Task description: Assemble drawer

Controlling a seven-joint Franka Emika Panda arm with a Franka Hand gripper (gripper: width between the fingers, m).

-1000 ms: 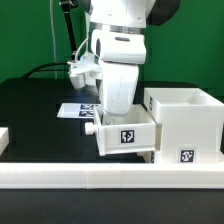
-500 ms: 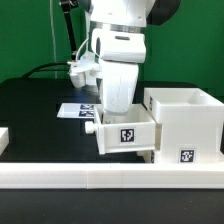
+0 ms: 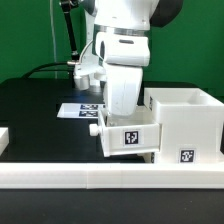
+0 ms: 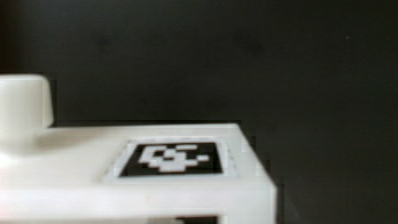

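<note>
In the exterior view a small white open-top tray (image 3: 128,137) with a square tag on its front sits just outside the left opening of the large white boxy housing (image 3: 190,122), which is also tagged. My gripper (image 3: 124,108) reaches down into the tray from above. Its fingertips are hidden behind the tray wall, and the tray moves with it. The wrist view shows the tray's tagged face (image 4: 173,160) and its round knob (image 4: 22,110) up close. No fingers show there.
The marker board (image 3: 76,108) lies on the black table behind the arm. The long white border rail (image 3: 100,178) runs along the front. Another white part (image 3: 3,138) shows at the exterior view's left edge. Cables hang behind the arm.
The arm and the small tray have shifted slightly toward the exterior view's right, toward the housing.
</note>
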